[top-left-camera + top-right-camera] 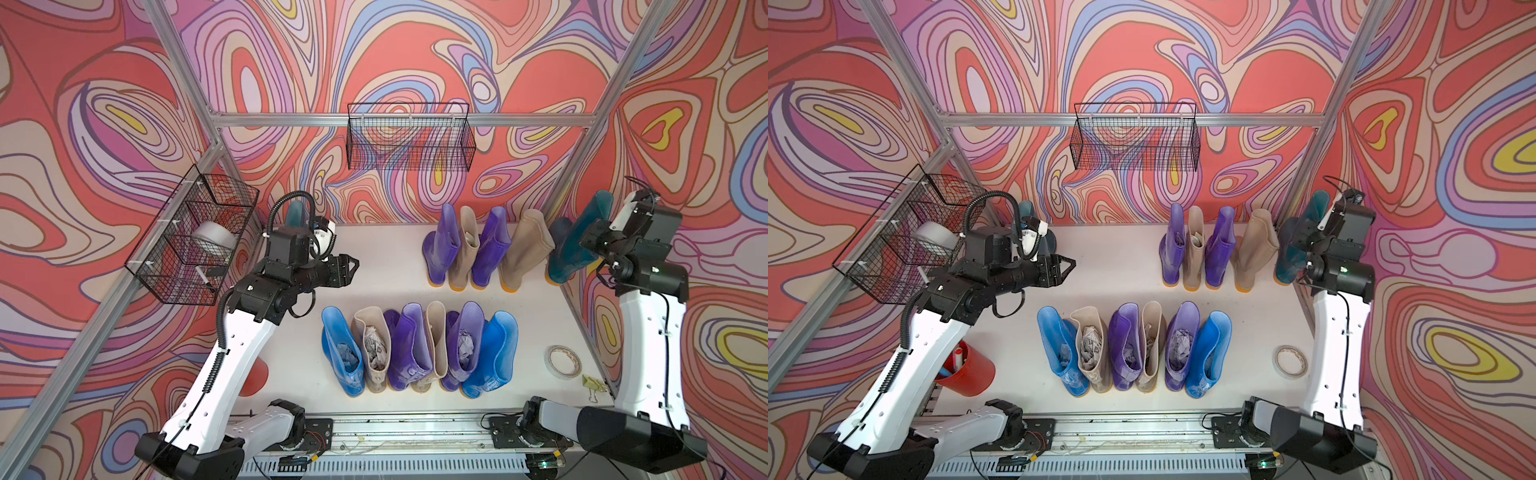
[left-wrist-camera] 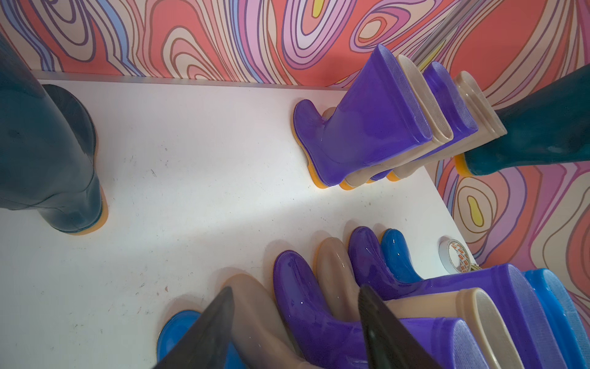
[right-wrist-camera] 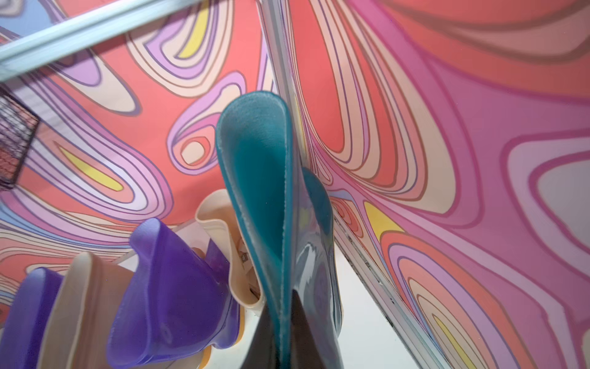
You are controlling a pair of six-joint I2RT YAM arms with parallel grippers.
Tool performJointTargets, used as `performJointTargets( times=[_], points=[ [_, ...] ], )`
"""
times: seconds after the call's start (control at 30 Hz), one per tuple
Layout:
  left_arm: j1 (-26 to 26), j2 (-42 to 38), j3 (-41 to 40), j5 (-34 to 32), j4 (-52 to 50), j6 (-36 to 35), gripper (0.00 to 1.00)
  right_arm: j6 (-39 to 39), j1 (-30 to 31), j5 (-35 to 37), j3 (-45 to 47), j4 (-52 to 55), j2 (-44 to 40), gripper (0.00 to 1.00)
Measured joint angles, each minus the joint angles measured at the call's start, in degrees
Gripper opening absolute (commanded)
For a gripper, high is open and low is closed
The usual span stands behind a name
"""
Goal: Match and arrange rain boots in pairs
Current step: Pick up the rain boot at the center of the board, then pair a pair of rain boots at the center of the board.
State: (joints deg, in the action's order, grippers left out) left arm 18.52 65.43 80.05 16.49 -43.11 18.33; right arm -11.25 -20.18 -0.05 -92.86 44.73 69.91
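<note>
1. One teal boot (image 1: 565, 257), tilted, is clamped at its rim by the right gripper (image 3: 284, 322), at the back row's (image 1: 490, 249) right end.
2. Its mate (image 2: 48, 153) stands back-left, nearest the open, empty left gripper (image 2: 296, 289).

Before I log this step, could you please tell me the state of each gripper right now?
Left gripper: open, holding nothing.
Right gripper: shut on the rim of the glossy teal rubber rain boot.
</note>
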Motion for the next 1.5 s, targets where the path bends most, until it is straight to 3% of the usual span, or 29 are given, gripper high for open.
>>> performJointTargets(
  times=[0.3, 0.63, 0.9, 1.1, 1.17, 1.27, 1.5],
  points=[
    [0.31, -0.92, -0.22, 0.0, 0.04, 0.44, 0.64, 0.48, 0.0, -3.15, -15.93, 3.91, -3.17, 0.05],
    [0.31, -0.94, -0.24, -0.17, 0.02, 0.48, 0.64, -1.66, -0.02, -18.4, -34.07, 9.9, 5.09, 0.05],
    [0.31, -0.96, 0.55, -1.6, -0.68, 0.83, 0.64, -8.11, 0.0, -34.99, -36.79, 8.68, 9.75, 0.06],
    [0.31, -1.11, 0.61, -2.01, -0.81, 1.49, 0.64, -17.81, 0.24, -45.77, -33.53, -4.15, 9.46, 0.06],
    [0.31, -1.22, 0.61, -2.16, -0.81, 1.7, 0.64, -20.33, 1.68, -47.41, -32.13, -8.52, 9.55, 0.07],
    [0.31, -1.22, 0.63, -2.25, -0.81, 1.9, 0.64, -19.85, 8.66, -47.1, -33.83, -9.92, 11.93, 0.07],
    [0.31, -1.11, 1.62, -2.27, -0.81, 1.9, 0.63, -12.98, 26.4, -41.05, -48.33, -3.5, 27.1, 0.08]
  ],
)
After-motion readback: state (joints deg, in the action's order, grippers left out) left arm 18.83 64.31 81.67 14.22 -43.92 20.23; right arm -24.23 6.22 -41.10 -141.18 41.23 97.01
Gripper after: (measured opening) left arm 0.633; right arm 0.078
